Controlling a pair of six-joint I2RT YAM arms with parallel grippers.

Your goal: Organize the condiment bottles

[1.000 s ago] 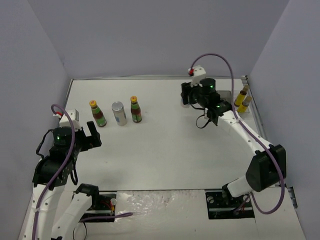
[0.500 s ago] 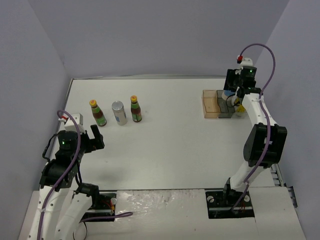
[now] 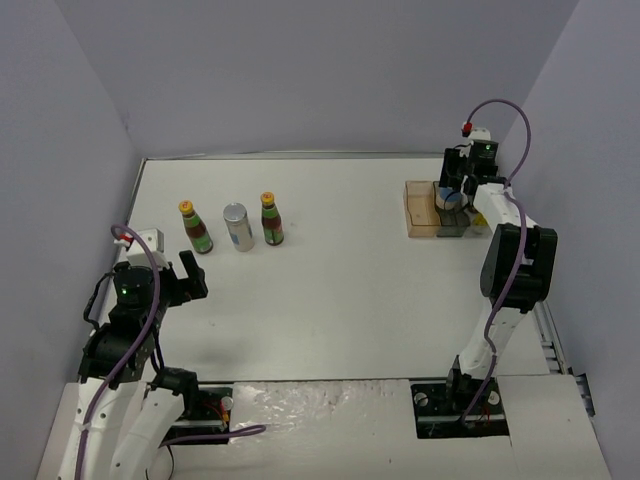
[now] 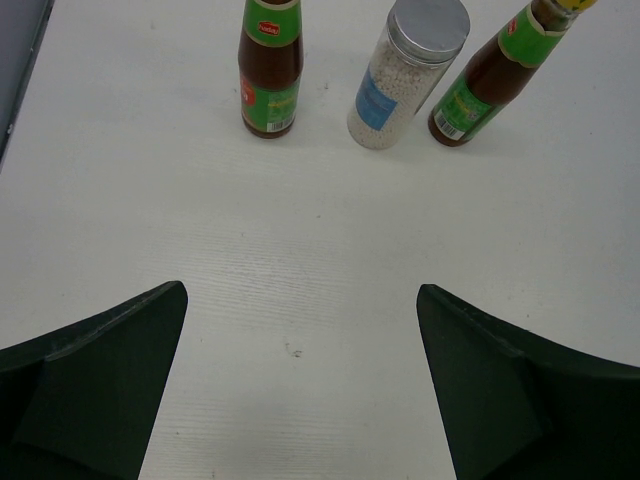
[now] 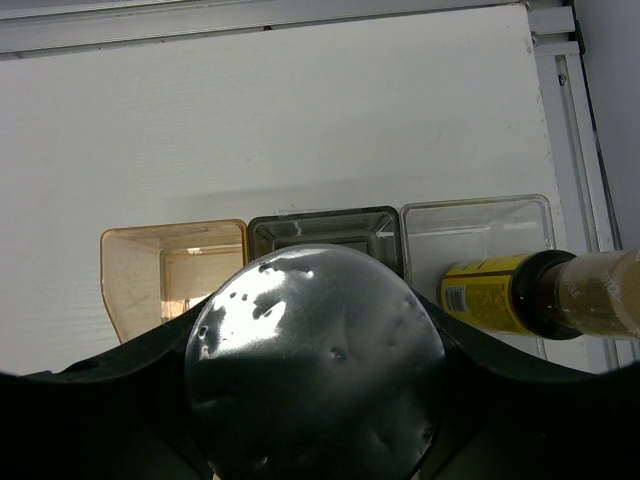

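Note:
Three condiment bottles stand in a row at the back left: a dark bottle with a yellow cap (image 3: 196, 227) (image 4: 270, 70), a silver-topped white-blue cylinder (image 3: 238, 227) (image 4: 405, 75) and a second dark bottle (image 3: 271, 219) (image 4: 495, 75). My left gripper (image 3: 186, 281) (image 4: 302, 292) hangs open in front of them, with only bare table between its fingers. My right gripper (image 3: 453, 192) (image 5: 315, 370) is shut on another silver-topped cylinder (image 5: 315, 365), held over the compartment tray. A yellow-labelled bottle (image 5: 495, 295) sits in the tray's clear compartment.
The tray (image 3: 420, 212) stands at the back right, near the right wall. It has an orange compartment (image 5: 175, 275), a grey one (image 5: 325, 228) and a clear one (image 5: 480, 230). Purple walls close in the table on three sides.
My right arm has swung from the table's back middle to the right, carrying the cylinder over the tray. My left gripper has stayed about where it was, still open.

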